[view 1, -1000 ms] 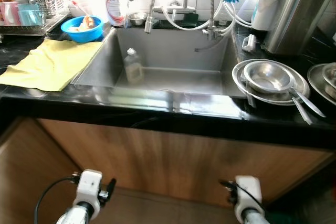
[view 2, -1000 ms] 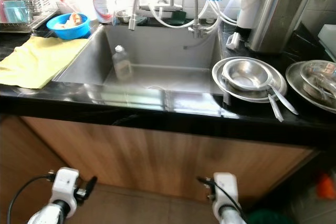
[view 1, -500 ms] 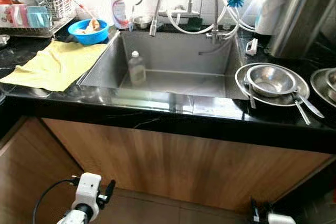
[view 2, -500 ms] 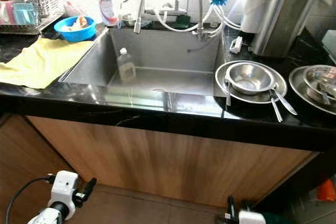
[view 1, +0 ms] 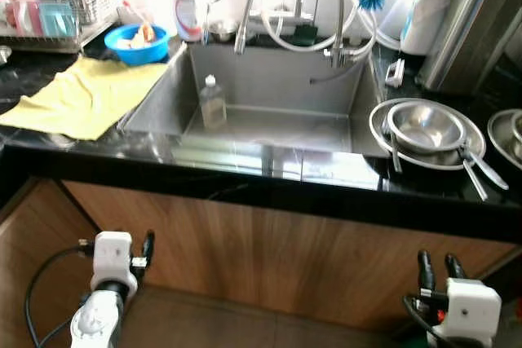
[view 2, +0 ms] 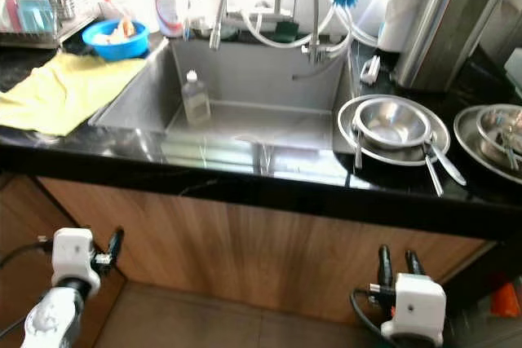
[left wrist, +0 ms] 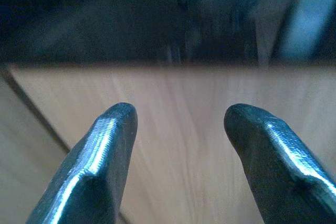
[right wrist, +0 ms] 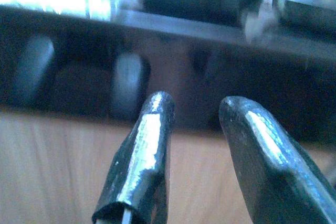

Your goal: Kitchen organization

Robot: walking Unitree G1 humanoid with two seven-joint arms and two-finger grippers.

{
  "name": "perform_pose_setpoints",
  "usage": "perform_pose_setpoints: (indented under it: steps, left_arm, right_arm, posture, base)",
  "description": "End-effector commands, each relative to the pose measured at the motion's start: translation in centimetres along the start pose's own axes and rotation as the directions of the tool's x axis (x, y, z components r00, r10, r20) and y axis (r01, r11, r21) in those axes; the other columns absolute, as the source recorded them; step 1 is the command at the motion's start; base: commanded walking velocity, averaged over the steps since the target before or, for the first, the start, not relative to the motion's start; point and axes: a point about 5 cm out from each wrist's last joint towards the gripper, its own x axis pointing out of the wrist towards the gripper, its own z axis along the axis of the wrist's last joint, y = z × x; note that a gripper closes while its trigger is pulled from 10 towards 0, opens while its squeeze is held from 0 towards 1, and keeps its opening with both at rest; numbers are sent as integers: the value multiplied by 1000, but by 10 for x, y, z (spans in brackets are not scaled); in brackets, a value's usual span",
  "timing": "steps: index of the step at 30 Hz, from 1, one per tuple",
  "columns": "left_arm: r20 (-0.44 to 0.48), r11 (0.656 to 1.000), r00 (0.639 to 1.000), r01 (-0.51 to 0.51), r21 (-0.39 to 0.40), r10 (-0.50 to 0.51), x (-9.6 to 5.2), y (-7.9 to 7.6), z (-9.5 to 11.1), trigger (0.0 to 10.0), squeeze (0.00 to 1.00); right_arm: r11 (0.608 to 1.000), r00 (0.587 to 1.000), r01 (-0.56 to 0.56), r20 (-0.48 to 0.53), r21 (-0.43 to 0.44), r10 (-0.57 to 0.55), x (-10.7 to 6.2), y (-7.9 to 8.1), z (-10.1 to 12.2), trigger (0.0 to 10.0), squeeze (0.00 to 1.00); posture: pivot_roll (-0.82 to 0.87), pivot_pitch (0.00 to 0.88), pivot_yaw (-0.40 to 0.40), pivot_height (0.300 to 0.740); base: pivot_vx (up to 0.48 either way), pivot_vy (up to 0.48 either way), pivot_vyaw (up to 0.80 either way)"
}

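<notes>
Yellow cloth (view 1: 81, 97) lies upper left on the black table (view 1: 245, 185); soft and light, best pinched at an edge. Left tool (view 1: 148, 244), lower left, spread and empty. Bottle (view 1: 212, 103) stands in the sink (view 1: 269, 87). Steel bowl (view 1: 424, 125) on plates, upper right: stiff, slippery. Right tool (view 1: 437, 264), lower right, spread and empty.

The right gripper (view 1: 436, 265) has risen toward the counter edge (view 1: 245, 189), fingers apart.

no legible text, bottle label (view 1: 187, 11) blurred
</notes>
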Motion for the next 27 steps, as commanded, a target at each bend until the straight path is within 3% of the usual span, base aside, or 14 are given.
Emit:
perform_pose_setpoints:
  steps: [1,17,24,27]
  left_arm:
    - [18,999,999,-35,-16,36,2,7,7,10000,0]
    - [187,996,978,-86,-32,91,24,3,60,10000,0]
    - [232,998,972,53,-32,-44,36,-27,75,10000,0]
    - [258,989,959,133,-59,-114,43,-53,84,10000,0]
  right_arm:
    - [1000,1000,-4,-5,-6,4,0,2,4,10000,0]
    - [1000,998,-20,64,-15,21,19,3,34,10000,0]
    - [1000,997,-26,68,-15,27,28,5,35,10000,0]
    - [999,996,-37,84,-9,37,38,8,39,10000,0]
  posture:
    - [-130,0,21,740]
    - [-125,0,27,740]
    - [-127,0,28,740]
    - [-130,0,29,740]
  base:
    - [0,0,0]
    - [0,0,0]
    - [0,0,0]
    - [0,0,0]
